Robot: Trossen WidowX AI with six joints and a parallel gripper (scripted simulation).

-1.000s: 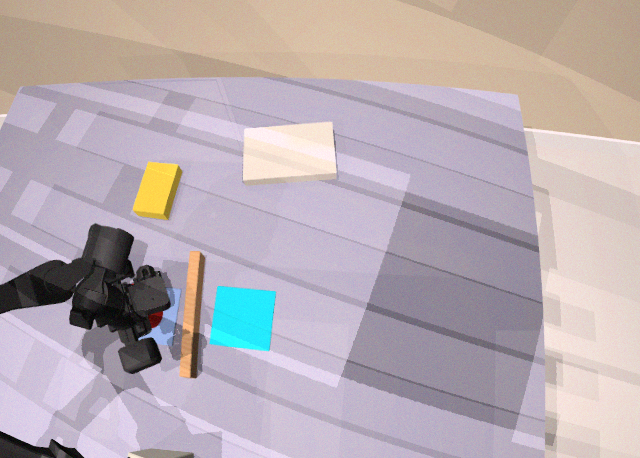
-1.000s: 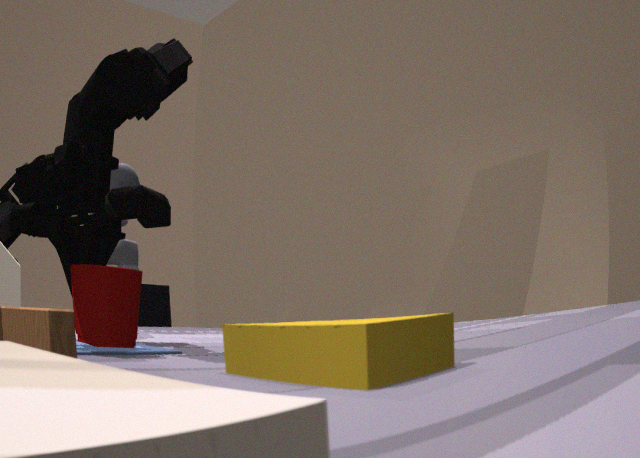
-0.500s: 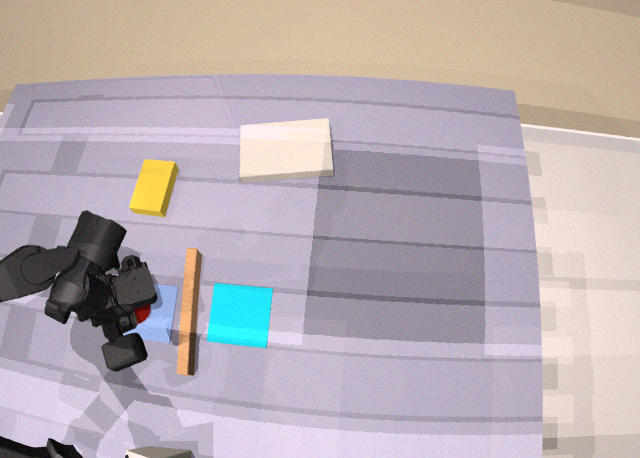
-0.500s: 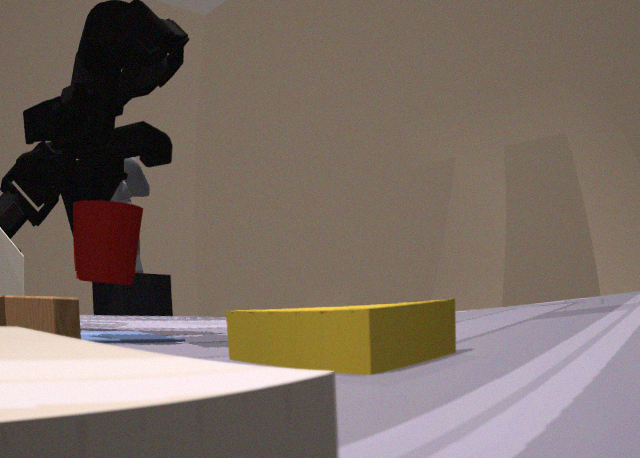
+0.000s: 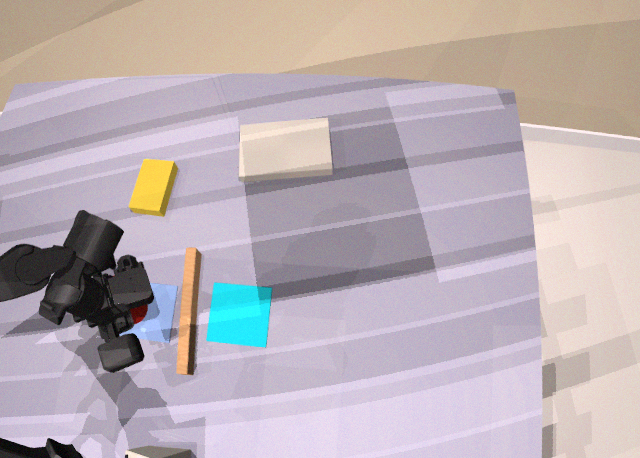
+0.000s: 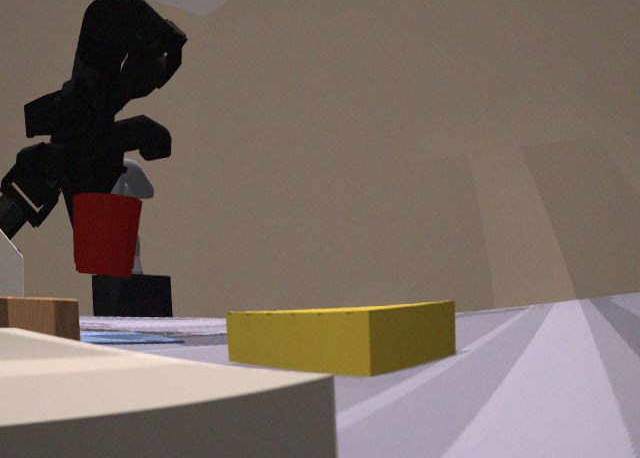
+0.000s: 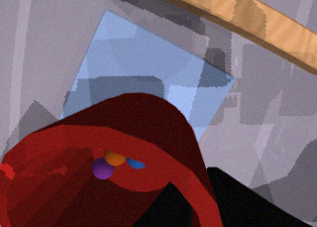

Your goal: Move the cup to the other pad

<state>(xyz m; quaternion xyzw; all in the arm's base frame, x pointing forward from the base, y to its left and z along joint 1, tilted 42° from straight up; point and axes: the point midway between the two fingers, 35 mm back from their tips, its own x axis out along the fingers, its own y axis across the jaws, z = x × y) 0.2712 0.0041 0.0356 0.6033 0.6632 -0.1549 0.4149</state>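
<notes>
Gripper: Your black gripper (image 5: 123, 321) (image 6: 83, 192) (image 7: 197, 177) was pinched shut on the cup's wall—one finger was inside the cup and one was outside.
Red cup: Your cup (image 5: 138, 313) (image 6: 105, 234) (image 7: 149, 110) was up in the air, above the tabletop (image 5: 480, 195) (image 6: 516, 391) (image 7: 287, 103). It was nearly upright, with a tiny lean.
Marbles: You could see an orange marble (image 7: 115, 158), a purple marble (image 7: 103, 169) and a blue marble (image 7: 136, 164) down inside the cup. The orange one was between the other two.
Light blue pad: From the top, this pad (image 5: 162, 313) (image 6: 134, 338) (image 7: 134, 49) was partly hidden under your gripper and cup. The cup did not touch it.
Bright cyan pad: The other pad (image 5: 239, 313) lay flat, and your cup was not on it yet.
Wooden bar: This long bar (image 5: 188, 311) (image 6: 41, 316) (image 7: 238, 14) lay between the two pads—like a little wall.
Yellow block: The block (image 5: 153, 187) (image 6: 330, 339) lay on the table, apart from both pads.
Cream block: This bigger block (image 5: 285, 149) (image 6: 155, 391) sat well apart from your cup.
</notes>
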